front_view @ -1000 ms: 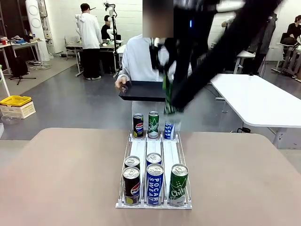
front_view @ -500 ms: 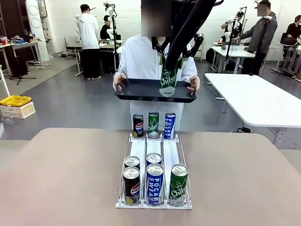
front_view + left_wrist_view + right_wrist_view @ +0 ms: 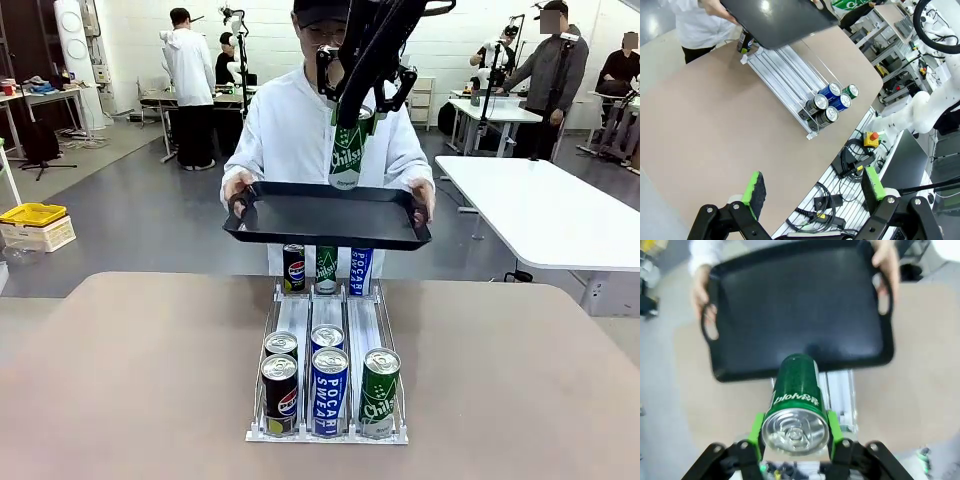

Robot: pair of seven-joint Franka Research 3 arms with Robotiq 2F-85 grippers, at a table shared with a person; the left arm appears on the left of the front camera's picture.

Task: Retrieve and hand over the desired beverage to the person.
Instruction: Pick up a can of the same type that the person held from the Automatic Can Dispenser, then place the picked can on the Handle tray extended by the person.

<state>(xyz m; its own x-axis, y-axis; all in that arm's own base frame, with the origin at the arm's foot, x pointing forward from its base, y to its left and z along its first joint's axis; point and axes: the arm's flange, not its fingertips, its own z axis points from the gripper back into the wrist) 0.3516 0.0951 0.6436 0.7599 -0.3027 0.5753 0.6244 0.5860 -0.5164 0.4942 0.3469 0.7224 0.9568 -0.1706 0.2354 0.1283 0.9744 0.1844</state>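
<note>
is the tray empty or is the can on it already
Empty: the tray is bare; the green can is gripped in the right end effector above it, not set down.

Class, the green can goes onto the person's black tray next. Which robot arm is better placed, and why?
Right: the right gripper is shut on the green can, which hangs just above the tray. The left gripper is open, empty and far from the tray.
</note>
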